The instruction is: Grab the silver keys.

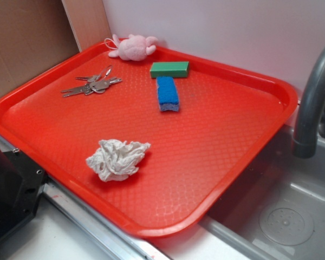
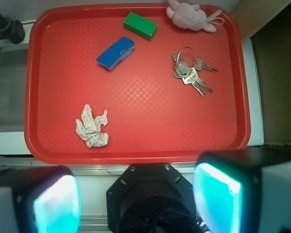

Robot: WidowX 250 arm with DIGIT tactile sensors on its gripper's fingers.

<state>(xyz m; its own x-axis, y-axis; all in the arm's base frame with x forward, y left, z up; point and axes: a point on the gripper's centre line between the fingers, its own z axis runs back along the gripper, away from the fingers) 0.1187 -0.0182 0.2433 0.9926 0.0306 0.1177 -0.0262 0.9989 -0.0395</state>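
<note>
The silver keys [image 1: 92, 85] lie fanned on a ring in the back left part of the red tray [image 1: 222, 162]. In the wrist view the silver keys [image 2: 190, 73] sit toward the upper right of the tray [image 2: 136, 150]. My gripper [image 2: 138, 201] hangs high above the tray's near edge, well away from the keys. Its two glowing teal pads [image 2: 217, 196] stand far apart with nothing between them. The exterior view does not show the gripper.
On the tray lie a blue sponge [image 1: 167, 93], a green block [image 1: 169, 69], a pink plush toy [image 1: 133, 47] and a crumpled white cloth [image 1: 117, 158]. A grey faucet [image 1: 313, 97] and sink [image 1: 281, 216] stand to the right. The robot's black base [image 2: 153, 199] sits below the tray.
</note>
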